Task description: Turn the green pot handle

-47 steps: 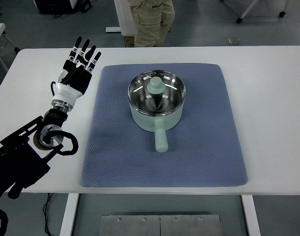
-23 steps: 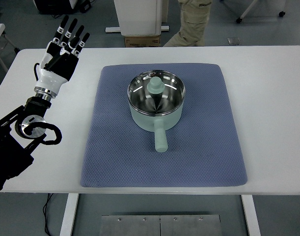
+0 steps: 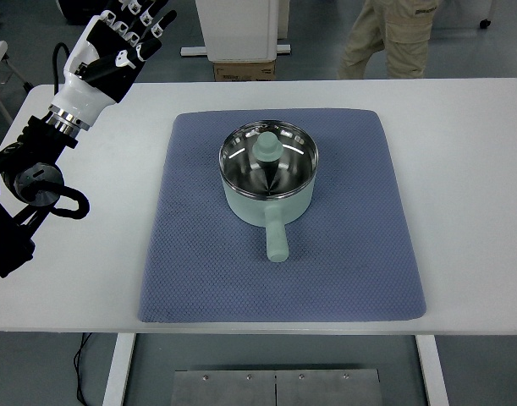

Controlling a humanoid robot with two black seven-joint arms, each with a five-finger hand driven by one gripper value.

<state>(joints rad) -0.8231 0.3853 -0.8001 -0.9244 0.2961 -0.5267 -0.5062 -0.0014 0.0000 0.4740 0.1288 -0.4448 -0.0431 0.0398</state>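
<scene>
A pale green pot [image 3: 269, 179] with a shiny steel inside stands in the middle of the blue mat [image 3: 199, 254]. Its stubby green handle [image 3: 276, 238] points toward the near edge of the table. A green knobbed piece [image 3: 267, 146] shows inside the pot near its middle. My left hand [image 3: 121, 35] is raised over the far left corner of the table, far from the pot, with its fingers spread and holding nothing. The right arm is out of view.
The white table [image 3: 470, 169] carries only the mat and pot. A person's legs [image 3: 392, 38] stand beyond the far edge at the upper right. A white cabinet [image 3: 241, 25] and a cardboard box [image 3: 244, 69] sit behind the table.
My left hand has risen and drawn back to the upper left, away from the mat. The person behind the table has walked to the right. The pot has not moved.
</scene>
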